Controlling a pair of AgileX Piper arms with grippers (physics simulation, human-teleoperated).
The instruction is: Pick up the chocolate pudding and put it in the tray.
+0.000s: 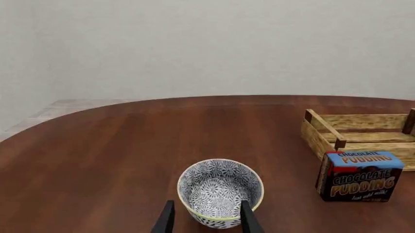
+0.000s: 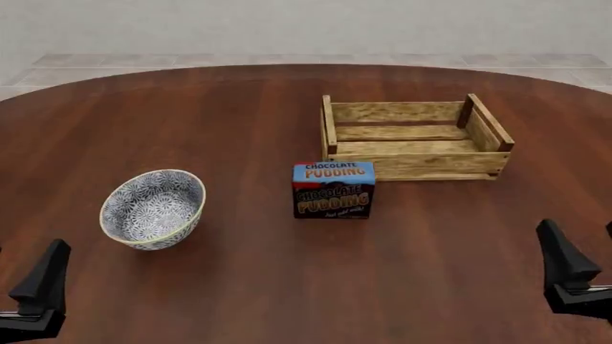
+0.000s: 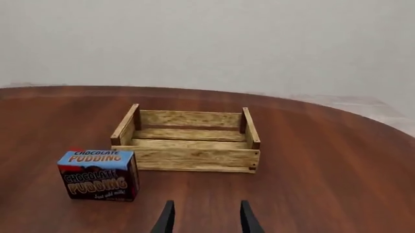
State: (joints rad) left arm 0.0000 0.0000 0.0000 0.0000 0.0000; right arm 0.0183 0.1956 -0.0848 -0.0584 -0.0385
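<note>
Small rectangular chocolate pudding carton (image 2: 333, 190), dark brown front w/ orange lettering, blue-and-red top, stands upright on the round dark-wood table (image 2: 239, 287), approx. centre. It sits just beside the near-left corner of the shallow light-wood slatted tray (image 2: 413, 137), overlapping it in view; apart, not touching. Judgement: that placement keeps the transfer short, a lift and a small carry rearward and right.

Blue-and-white patterned ceramic bowl (image 2: 153, 208) stands well apart to the left, directly ahead of the left gripper (image 1: 207, 219); not part of the task.

Left gripper: jaws spread, nothing between them. Right gripper (image 3: 207, 217): jaws likewise spread, holding nothing. Both sit low at the near table edge, well short of every item; judged a start pose, pick not yet begun. Right wrist view shows carton and tray ahead, so the right arm looks better placed for the grasp.

Carton's front faces the arms, narrow sides left and right; prob. grasped across the width.

Count: cartons 1, trays 1, bowls 1, grippers 2. Tray interior holds nothing visible.
</note>
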